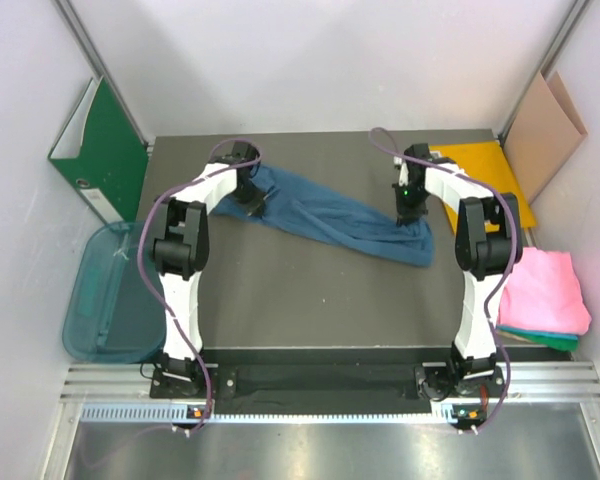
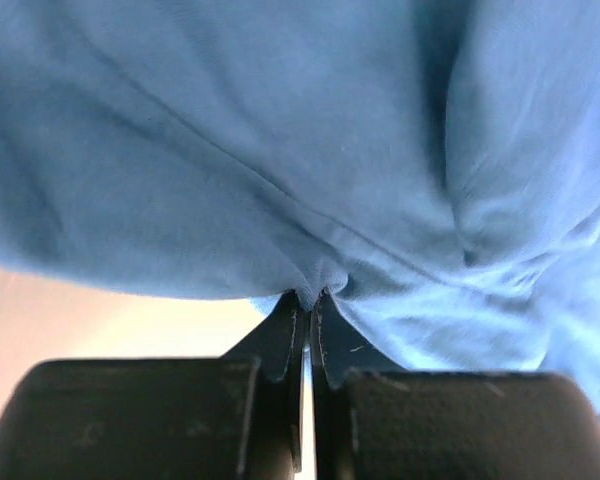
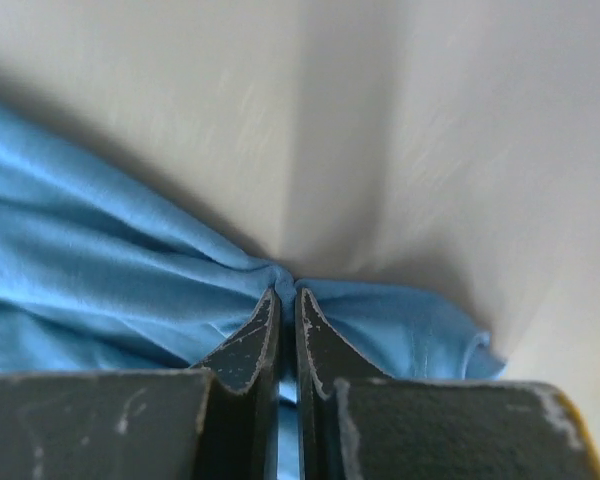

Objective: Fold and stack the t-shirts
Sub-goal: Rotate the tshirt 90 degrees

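The dark blue t-shirt (image 1: 330,220) hangs stretched between my two grippers across the back of the table, sagging toward the right. My left gripper (image 1: 252,198) is shut on its left end; in the left wrist view the cloth (image 2: 280,150) is pinched at the tips of my gripper (image 2: 310,295). My right gripper (image 1: 410,208) is shut on its right end; the right wrist view shows the blue cloth (image 3: 100,290) pinched at the tips of my gripper (image 3: 288,295). A folded pink t-shirt (image 1: 545,290) lies on a teal-green one (image 1: 540,338) at the right edge.
A green binder (image 1: 105,155) leans on the left wall. A teal plastic bin (image 1: 105,295) sits at the left. A yellow envelope (image 1: 485,165) lies at the back right, with a brown cardboard sheet (image 1: 545,130) leaning on the right wall.
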Available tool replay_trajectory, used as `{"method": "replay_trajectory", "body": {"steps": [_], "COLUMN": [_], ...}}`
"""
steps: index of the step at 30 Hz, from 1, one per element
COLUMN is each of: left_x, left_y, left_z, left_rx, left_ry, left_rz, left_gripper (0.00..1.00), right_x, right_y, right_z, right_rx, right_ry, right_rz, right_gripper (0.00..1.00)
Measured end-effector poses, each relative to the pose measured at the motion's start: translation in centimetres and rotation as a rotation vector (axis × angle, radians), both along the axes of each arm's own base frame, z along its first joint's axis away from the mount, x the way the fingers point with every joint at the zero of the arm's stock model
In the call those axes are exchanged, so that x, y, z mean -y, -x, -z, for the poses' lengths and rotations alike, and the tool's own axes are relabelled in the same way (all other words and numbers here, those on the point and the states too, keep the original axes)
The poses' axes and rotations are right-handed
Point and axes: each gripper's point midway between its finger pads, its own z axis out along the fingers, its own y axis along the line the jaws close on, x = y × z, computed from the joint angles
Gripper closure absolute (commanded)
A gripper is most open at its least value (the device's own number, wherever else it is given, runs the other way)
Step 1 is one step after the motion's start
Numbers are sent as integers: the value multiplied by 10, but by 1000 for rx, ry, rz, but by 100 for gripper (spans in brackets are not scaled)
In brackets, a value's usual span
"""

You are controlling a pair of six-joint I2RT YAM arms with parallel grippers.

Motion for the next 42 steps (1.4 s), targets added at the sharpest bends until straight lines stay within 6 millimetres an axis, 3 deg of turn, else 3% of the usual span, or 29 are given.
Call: {"method": "replay_trajectory", "body": {"steps": [6, 9, 10, 11, 12, 13, 14, 15, 17, 20, 26, 29, 33, 36, 37, 38, 40, 42], "left_x": [9, 26, 33, 39, 47, 56, 59, 62, 67, 65, 66, 93, 147, 183, 193, 202, 214, 217], "left_y": [-73, -105, -114, -121, -129, -137, -142, -146, -147, -116, 3, 46, 93, 128, 141, 152, 169, 172], "left_z": [-3, -5, -6, -6, -8, -12, -18, -23, -29, -31, -46, -53, -42, -23, -13, -3, 9, 9], "left_rx": [87, 154, 175, 194, 217, 243, 269, 292, 326, 324, 217, 180, 91, 0, -41, -82, -155, -178], "left_ry": [21, 98, 133, 164, 204, 267, 292, 320, 359, 382, 473, 527, 575, 597, 598, 597, 606, 607], "left_rz": [79, 113, 125, 134, 147, 153, 171, 182, 217, 255, 304, 377, 517, 608, 632, 652, 681, 692], "left_gripper": [100, 97, 71, 51, 39, 32, 23, 21, 16, 13, 25, 27, 32, 54, 91, 100, 100, 100], "right_x": [-27, -46, -50, -56, -60, -64, -66, -69, -71, -73, -83, -87, -86, -77, -73, -69, -60, -54], "right_y": [74, 113, 121, 130, 138, 144, 148, 152, 156, 146, 106, 86, 49, 13, 2, -7, -19, -27], "right_z": [-1, -10, -14, -19, -25, -30, -34, -39, -47, -57, -71, -64, -53, -57, -62, -67, -79, -86], "right_rx": [-161, -239, -253, -269, -283, -291, -297, -302, -298, -258, -118, -90, -75, -26, -5, 20, 59, 86], "right_ry": [-21, -55, -66, -78, -91, -99, -105, -112, -119, -122, -149, -157, -183, -209, -215, -222, -232, -240], "right_rz": [-71, -111, -116, -130, -142, -153, -159, -166, -174, -179, -183, -170, -121, -73, -60, -50, -31, -18], "right_gripper": [95, 84, 65, 53, 42, 24, 16, 2, 0, 0, 0, 0, 0, 0, 0, 0, 0, 0]}}
